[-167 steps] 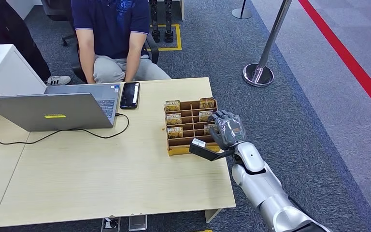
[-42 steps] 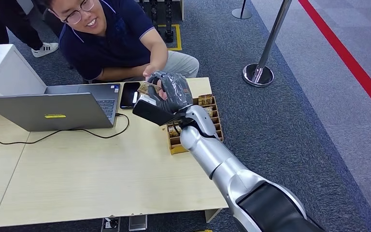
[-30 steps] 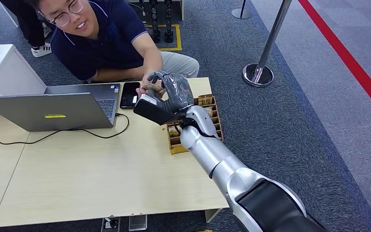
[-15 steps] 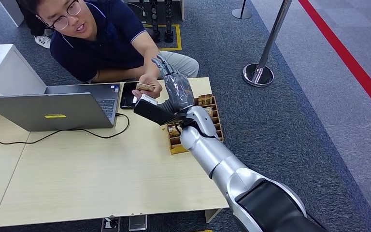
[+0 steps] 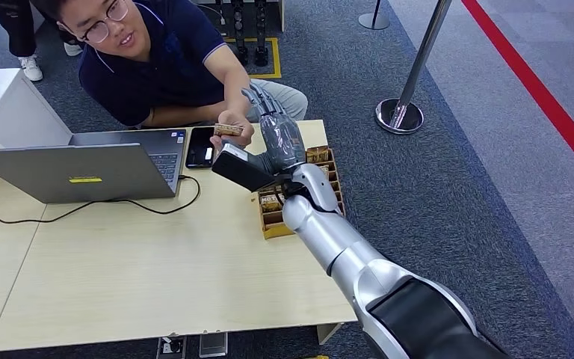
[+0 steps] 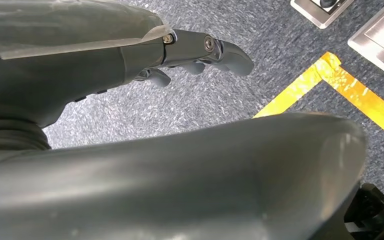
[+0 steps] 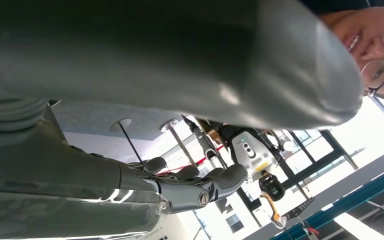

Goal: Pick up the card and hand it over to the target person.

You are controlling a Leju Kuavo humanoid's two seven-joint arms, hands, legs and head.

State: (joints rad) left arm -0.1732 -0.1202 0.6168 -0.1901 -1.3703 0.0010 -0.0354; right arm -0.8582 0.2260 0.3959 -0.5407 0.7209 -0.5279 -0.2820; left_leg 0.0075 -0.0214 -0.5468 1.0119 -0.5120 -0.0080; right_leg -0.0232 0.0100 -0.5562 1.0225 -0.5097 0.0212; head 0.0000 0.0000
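Observation:
The brown card (image 5: 227,129) is pinched in the seated person's hand (image 5: 236,133) above the table's far edge. My right hand (image 5: 273,131) is raised just right of it, fingers straightened and spread, holding nothing. In the right wrist view my right hand (image 7: 130,125) also shows fingers apart, with the person beyond it. The left hand (image 6: 145,55) hangs over carpet with its fingers extended and nothing in it. The brown card holder (image 5: 299,196) with more cards stands on the table under my forearm.
An open laptop (image 5: 75,170) with a black cable and a black phone (image 5: 200,146) lie on the wooden table (image 5: 142,269). A white cabinet (image 5: 7,105) stands at far left. A stanchion post (image 5: 407,82) stands on the carpet at right.
My right hand carried the card from the holder up to the person. Its fingers then spread and released the card, and the person now holds it. The hand has drifted slightly right.

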